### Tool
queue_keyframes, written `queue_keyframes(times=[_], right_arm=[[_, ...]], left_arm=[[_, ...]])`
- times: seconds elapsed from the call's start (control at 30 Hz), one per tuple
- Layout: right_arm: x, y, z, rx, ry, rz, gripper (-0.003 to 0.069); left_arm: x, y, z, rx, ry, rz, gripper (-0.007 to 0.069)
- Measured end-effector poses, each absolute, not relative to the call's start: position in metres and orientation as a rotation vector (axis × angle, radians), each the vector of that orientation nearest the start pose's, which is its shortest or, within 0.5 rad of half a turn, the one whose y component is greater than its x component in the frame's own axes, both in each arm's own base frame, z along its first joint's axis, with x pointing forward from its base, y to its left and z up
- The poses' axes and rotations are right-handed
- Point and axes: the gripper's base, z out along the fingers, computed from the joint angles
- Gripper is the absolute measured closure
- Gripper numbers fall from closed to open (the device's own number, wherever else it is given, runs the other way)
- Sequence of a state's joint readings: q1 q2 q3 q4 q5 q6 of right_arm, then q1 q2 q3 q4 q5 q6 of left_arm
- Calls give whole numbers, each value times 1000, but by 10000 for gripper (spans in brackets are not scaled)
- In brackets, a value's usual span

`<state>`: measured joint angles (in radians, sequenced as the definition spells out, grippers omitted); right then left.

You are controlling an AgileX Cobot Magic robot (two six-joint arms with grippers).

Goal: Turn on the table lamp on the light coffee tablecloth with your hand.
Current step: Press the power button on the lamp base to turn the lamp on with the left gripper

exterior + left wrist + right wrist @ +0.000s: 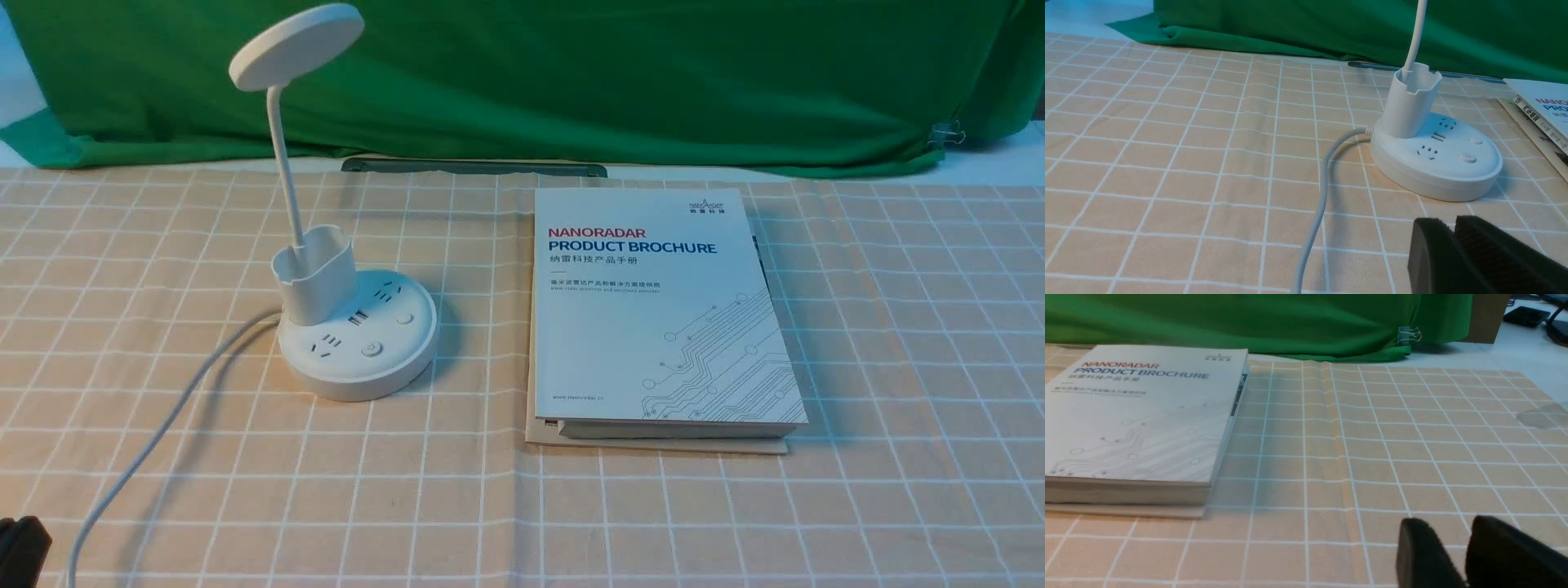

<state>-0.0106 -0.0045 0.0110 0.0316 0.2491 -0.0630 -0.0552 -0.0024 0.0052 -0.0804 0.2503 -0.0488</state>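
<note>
Green backdrop (pixel 571 82) behind; counter under one beige gridded tablecloth (pixel 898 327).

Lamp (pixel 359 343): one, white, on the cloth's left half. Flat disc head, thin neck, one pen-cup, round base with two buttons, sockets, one cord trailing toward the near-left edge.

Books (pixel 661 310): a stack, "PRODUCT BROCHURE" on top, just right of lamp, apart.

Left end effector (pixel 1453 241): one, pads nearly closed, near the base, not touching.

Right end effector (pixel 1453 539): one, narrow gap between pads, grasping nothing.

White table lamp (pixel 357 343) on beige, white-gridded tablecloth (pixel 898 327); green backdrop (pixel 612 82).
</note>
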Motion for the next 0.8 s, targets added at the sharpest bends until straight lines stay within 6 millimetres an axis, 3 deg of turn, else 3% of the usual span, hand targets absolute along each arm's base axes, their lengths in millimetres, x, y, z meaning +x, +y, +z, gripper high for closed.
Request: queue_keyframes(times=[0.8], right_arm=[[55, 0, 187, -25, 1738, -25, 419]], left_arm=[[55, -5, 189, -47, 1738, -151, 521]])
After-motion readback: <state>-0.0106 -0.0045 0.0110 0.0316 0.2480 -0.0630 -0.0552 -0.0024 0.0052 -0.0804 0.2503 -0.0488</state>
